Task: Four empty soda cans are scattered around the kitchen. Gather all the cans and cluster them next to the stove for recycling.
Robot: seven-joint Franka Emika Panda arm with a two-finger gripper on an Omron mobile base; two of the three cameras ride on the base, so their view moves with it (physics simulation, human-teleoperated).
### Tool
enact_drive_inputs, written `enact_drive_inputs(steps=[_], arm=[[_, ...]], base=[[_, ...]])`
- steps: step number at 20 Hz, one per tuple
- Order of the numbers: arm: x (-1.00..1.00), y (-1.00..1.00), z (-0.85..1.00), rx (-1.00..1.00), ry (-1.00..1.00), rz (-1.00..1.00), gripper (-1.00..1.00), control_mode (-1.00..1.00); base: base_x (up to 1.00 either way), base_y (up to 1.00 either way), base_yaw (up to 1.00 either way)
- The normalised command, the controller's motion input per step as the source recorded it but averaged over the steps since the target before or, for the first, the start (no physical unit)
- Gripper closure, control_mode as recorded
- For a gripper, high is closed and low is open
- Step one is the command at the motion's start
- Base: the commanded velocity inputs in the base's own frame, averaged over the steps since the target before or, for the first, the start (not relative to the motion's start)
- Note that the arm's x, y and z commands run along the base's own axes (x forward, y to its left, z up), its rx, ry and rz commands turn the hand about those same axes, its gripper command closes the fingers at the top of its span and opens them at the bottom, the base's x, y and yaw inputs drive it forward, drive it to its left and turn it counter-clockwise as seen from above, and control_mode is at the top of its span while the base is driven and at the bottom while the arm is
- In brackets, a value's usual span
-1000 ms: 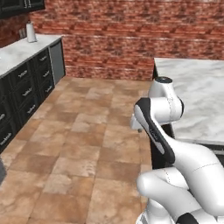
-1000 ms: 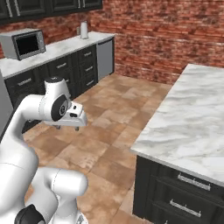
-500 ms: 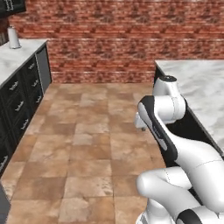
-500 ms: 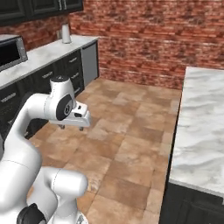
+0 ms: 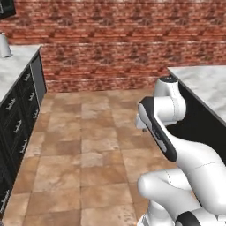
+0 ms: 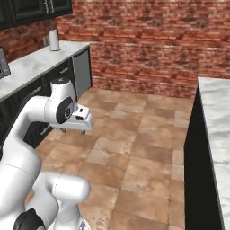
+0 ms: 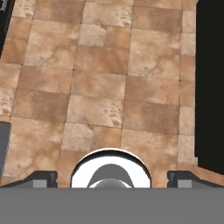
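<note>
Soda cans: location cannot be told from these frames; same for the stove.

Two-finger dark gripper (image 7: pixel 112 178) is spread wide with nothing between the jaws. Its small dark square fingertips (image 7: pixel 43 178) sit at lower left and lower right of the hand view, far apart. It points down at a floor of square terracotta-brown stone tiles (image 7: pixel 100 87), mottled and matte, with thin dark grout lines. In the right base view the gripper (image 6: pixel 83 130) hangs under a white boxy hand at left centre, above the floor and touching nothing.

White glossy arm with dark joints (image 5: pixel 165 114) folds up from lower right in the left base view, with rounded tubular links.

Rough red brick wall (image 5: pixel 110 44) with grey mortar runs across the top of both base views.

Grey-white veined marble counter (image 6: pixel 31 65), flat and smooth, runs along the left in the right base view. It lies over black panelled cabinet drawers with silver bar handles (image 5: pixel 17 128). A pale upright cylinder (image 6: pixel 54 40) stands on the counter's far end in the upper left. A flat grey metal panel (image 6: pixel 82 72) sits at the counter's end, beside the drawers. Dark wall cabinets (image 6: pixel 36 9) hang above, at the top left.

Marble-topped island with black sides (image 6: pixel 218 121) fills the right edge, with straight edges and a square corner.
</note>
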Motion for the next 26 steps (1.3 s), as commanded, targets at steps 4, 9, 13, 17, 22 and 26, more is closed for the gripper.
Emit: enact_drive_inputs(steps=[4,9,13,17,22,26], arm=[[0.0,0.0,0.0,0.0,0.0,0.0,-1.0,1.0],[0.0,0.0,0.0,0.0,0.0,0.0,-1.0,1.0],[0.0,0.0,0.0,0.0,0.0,0.0,-1.0,1.0],[0.0,0.0,0.0,0.0,0.0,0.0,-1.0,1.0],[0.0,0.0,0.0,0.0,0.0,0.0,-1.0,1.0],[0.0,0.0,0.0,0.0,0.0,0.0,-1.0,1.0]], base=[[1.0,0.08,-0.23],[1.0,0.02,-0.25],[1.0,0.13,-0.24],[1.0,0.36,-0.24],[1.0,0.51,-0.22],[1.0,0.39,-0.18]])
